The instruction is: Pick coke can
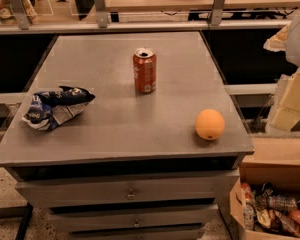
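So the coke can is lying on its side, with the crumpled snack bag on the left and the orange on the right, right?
Not quite. The camera view shows the coke can standing upright, open top up. The rest is right: the snack bag is on the left and the orange on the right. The gripper is off past the cabinet's right edge.

Crumpled blue-white snack bag (55,108) lay left on grey surface (115,136); orange fruit (209,124) sat front-right; snack-filled cardboard box (277,176) stood on floor, lower right.
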Tool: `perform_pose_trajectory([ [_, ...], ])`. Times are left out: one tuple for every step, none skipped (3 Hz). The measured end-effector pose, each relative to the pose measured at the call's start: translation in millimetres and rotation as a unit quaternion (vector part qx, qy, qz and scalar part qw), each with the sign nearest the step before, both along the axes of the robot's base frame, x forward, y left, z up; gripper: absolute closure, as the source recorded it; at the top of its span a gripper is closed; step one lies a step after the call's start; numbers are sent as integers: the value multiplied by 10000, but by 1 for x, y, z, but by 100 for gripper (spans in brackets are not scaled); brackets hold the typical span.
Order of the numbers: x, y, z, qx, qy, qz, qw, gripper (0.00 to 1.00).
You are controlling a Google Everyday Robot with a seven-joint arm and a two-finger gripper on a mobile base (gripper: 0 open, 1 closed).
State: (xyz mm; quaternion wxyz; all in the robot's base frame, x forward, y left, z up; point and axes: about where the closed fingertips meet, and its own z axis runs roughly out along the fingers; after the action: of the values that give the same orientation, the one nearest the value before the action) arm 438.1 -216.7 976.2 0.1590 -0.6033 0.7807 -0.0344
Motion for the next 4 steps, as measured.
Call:
perform_pose_trajectory([
  [1,1,1,2,-19,2,10000,0],
  [24,22,4,-36,-146,234,9996,0],
  [58,56,3,-50,-239,528,9983,0],
  [89,92,-5,-61,-246,811,9964,0],
])
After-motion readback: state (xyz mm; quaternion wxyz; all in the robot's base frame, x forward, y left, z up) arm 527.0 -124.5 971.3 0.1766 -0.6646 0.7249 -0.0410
